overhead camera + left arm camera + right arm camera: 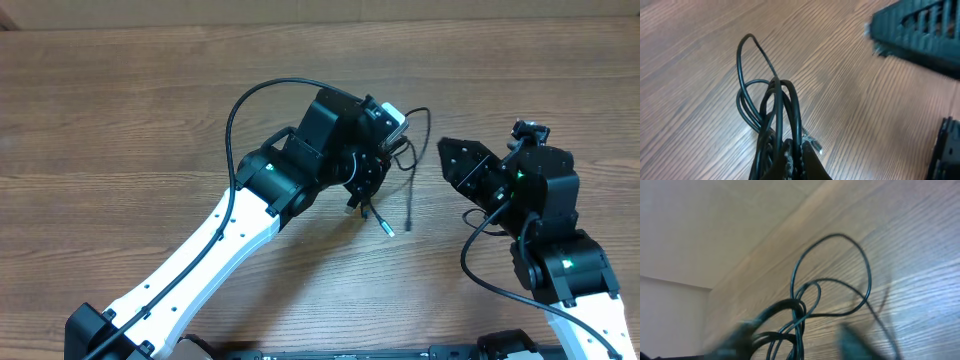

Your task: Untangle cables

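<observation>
Nearest you, the left gripper [792,162] is clamped on a bundle of thin black flexible cables [777,105]. They rise from its jaws in several overlapping loops over the brown wood-grain table [855,100]. Judge them light, limp and slightly springy, and apt to slide through a loose pinch. Take a single strand on a free outer loop, or near a small metal-tipped plug [386,229], away from the crossings. Farther off, the right gripper [452,168] stands wide, holding nothing, near the loops.

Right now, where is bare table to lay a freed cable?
Bare wood: the far-left table beyond the left arm, and the near strip between it and the right arm. Crowded: the gap between left hand, holding the cables, and open right hand.
</observation>
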Controlling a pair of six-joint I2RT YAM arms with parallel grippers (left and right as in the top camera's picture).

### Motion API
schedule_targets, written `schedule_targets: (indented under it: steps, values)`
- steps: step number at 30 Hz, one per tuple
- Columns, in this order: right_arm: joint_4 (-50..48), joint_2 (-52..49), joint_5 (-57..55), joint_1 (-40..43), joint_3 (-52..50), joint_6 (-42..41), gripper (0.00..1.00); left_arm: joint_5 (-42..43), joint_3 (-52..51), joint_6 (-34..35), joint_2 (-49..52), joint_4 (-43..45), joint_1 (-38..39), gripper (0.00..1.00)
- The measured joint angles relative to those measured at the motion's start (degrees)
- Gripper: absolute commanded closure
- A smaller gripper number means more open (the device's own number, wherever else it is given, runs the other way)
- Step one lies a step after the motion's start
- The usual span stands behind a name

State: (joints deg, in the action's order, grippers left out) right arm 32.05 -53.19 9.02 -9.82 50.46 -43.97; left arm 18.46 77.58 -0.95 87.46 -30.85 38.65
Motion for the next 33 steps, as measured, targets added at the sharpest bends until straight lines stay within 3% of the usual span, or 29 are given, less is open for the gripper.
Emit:
schedule_targets:
  steps: [2, 18, 33]
  values:
    - [0.13, -0.52, -0.02, 0.00, 0.00, -1.31, 0.00, 1.05, 0.00, 0.00, 0.00, 1.07, 0.00, 0.96]
    - [0.57, -5.20, 1.38, 4.72, 0.00, -11.26, 0.00, 8.48, -0.02, 1.90, 0.00, 7.76, -1.86, 0.96]
    - [-3.80, -9.14, 11.41, 8.28, 0.00, -15.74, 0.12, 18.40, -0.04, 3.82, -0.04, 15.50, -3.04, 0.96]
